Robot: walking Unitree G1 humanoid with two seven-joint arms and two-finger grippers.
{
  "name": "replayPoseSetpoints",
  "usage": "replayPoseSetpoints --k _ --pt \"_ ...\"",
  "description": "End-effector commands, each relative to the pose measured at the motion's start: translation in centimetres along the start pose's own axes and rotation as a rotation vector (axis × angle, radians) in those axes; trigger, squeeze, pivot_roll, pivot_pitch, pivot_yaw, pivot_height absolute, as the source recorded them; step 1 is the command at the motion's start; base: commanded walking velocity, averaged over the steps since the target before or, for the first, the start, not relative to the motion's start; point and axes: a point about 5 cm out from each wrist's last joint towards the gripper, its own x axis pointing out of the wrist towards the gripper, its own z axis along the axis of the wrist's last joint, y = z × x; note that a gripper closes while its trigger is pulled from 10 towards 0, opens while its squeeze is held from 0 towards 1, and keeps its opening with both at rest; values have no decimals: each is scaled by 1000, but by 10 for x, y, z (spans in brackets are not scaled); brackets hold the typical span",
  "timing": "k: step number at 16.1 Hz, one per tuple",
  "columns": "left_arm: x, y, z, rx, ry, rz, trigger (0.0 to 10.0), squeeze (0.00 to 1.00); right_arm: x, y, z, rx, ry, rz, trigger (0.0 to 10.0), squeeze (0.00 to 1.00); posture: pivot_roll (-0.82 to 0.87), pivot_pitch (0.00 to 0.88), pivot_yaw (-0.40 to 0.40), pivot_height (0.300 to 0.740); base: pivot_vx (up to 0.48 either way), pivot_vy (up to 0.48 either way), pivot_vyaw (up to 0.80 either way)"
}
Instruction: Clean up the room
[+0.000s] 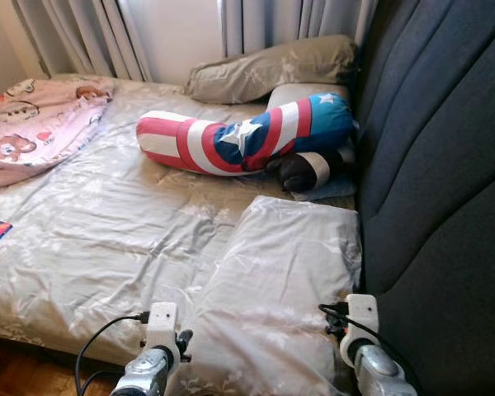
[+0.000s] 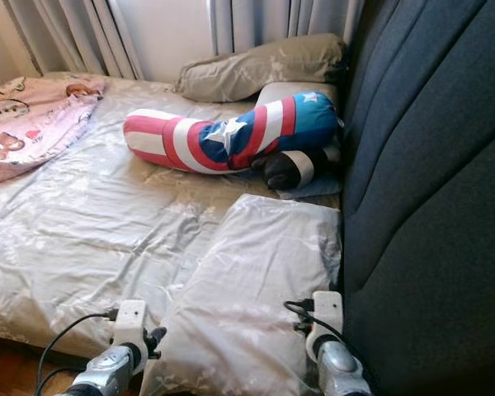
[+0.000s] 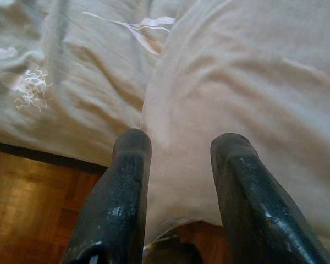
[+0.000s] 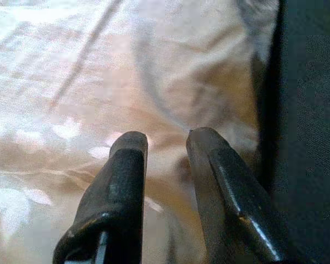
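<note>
Arms came first into the head views: both silver forearms reached forward and down over the bed's near edge, the left arm (image 1: 153, 363) at one side of a grey pillow (image 1: 280, 280) and the right arm (image 1: 367, 355) at the other, close against the dark blue headboard (image 1: 445, 165). In the left wrist view, the left gripper (image 3: 179, 146) had its two black fingers spread apart, with the pillow's pale fabric showing between them; whether the tips pressed into the cloth could not be told. In the right wrist view, the right gripper (image 4: 165, 140) also stood parted, though less widely, over the pillow's cover near the headboard side — nothing was pinched between the fingers.

The pillow lay flat at the bed's near corner by the headboard, its cover wrinkled and faintly patterned with white flowers, matching the grey sheet (image 1: 107, 239). Farther along the headboard edge lay a red, white and blue star-marked bolster (image 1: 247, 136), with a small dark item (image 1: 301, 169) tucked just under its blue end. A second, tan-grey pillow (image 1: 272, 70) rested at the far edge below the curtains (image 1: 272, 21). A pink cartoon-print blanket (image 1: 33, 124) was bunched at the far corner away from the headboard — brown wooden floor (image 3: 38, 209) showed below the bed's near edge.
</note>
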Motion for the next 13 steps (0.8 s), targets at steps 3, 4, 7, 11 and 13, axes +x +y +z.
replayPoseSetpoints --k 3,4,7,11,13 --pt "-4 3 -20 16 80 30 10000 0 -1 8 -11 -50 43 25 10000 0 -17 0 -17 740 0 0 0" --pt "-6 5 -25 22 102 43 10000 0 -1 10 -11 -53 46 30 10000 0 -22 0 -17 740 0 0 0" --pt "-10 10 -37 61 149 70 10000 0 -2 11 -16 -113 70 43 10000 0 -27 0 -29 740 0 0 0" --pt "-12 10 -45 23 163 86 10000 0 -7 5 -27 -124 115 30 10000 0 10 0 -56 740 0 0 0" --pt "-15 10 -52 32 191 80 10000 0 -9 6 -34 -105 131 27 10000 0 2 0 -58 740 0 146 0"
